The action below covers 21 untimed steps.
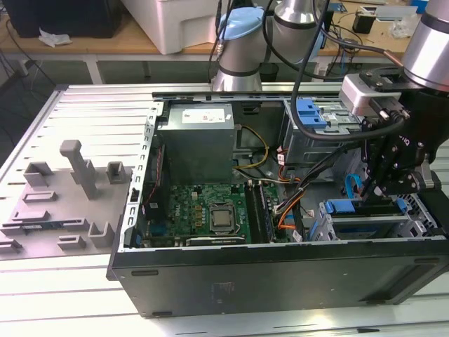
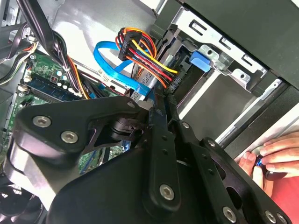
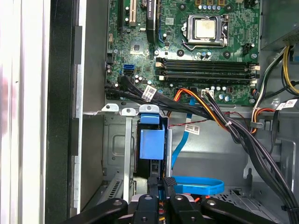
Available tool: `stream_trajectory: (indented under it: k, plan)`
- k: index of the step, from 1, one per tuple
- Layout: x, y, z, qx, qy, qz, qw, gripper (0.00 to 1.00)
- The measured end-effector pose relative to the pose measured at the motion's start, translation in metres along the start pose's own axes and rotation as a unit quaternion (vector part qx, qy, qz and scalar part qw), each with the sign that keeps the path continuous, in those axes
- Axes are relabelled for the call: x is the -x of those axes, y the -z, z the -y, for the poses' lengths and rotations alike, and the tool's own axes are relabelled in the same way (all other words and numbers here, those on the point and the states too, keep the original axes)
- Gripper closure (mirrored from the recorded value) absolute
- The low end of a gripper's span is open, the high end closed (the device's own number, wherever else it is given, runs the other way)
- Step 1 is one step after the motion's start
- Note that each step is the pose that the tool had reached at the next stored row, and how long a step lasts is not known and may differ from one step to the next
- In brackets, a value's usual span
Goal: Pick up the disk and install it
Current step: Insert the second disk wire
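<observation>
**A:** Start with the big parts. What's where?

**B:** The open case (image 1: 280, 281) lies on its side on the table (image 1: 70, 105), so everything inside can be reached from above. The arm (image 1: 428, 42) reaches down at the exterior view's right. The power supply (image 1: 196, 147) is at the far side, and the motherboard (image 1: 203, 210) is nearer, to the exterior view's left.

**A:** And the disk?

**B:** The disk (image 3: 152, 142) is standing on edge in the drive cage (image 1: 337, 225), at the near right corner in the exterior view. Its blue carrier faces up. It looks seated between the cage walls, or very nearly.

**A:** What about the gripper?

**B:** The gripper (image 3: 161, 183) hangs directly over the disk's upper edge. Its fingers (image 2: 156, 116) are drawn narrow, almost together. I can't tell whether they are pinching the carrier or only pressing on it. My guess is that the narrow set lets them fit between the cage walls.

**A:** Is anything in the way?

**B:** A blue cable (image 3: 196, 185) loops just beside the fingertips, and the coloured power leads (image 2: 145, 56) hang near the cage. A person's hand (image 2: 275, 154) rests outside the case.
</observation>
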<state>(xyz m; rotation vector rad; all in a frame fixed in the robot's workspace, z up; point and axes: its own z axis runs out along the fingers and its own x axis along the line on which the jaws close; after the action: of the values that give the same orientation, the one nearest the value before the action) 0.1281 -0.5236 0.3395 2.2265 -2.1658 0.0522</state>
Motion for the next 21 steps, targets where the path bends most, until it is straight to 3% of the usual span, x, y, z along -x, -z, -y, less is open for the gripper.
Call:
stream_trajectory:
  k: [12,16,21]
  plan:
    - [0.0001,-0.0005,0.0000,0.0000,0.000,0.0003,1.0000,0.83]
    - [0.0000,-0.0004,0.0000,0.0000,0.000,0.0001,1.0000,0.64]
    - [-0.0002,0.0038,0.0000,0.0000,0.000,-0.0008,1.0000,0.64]
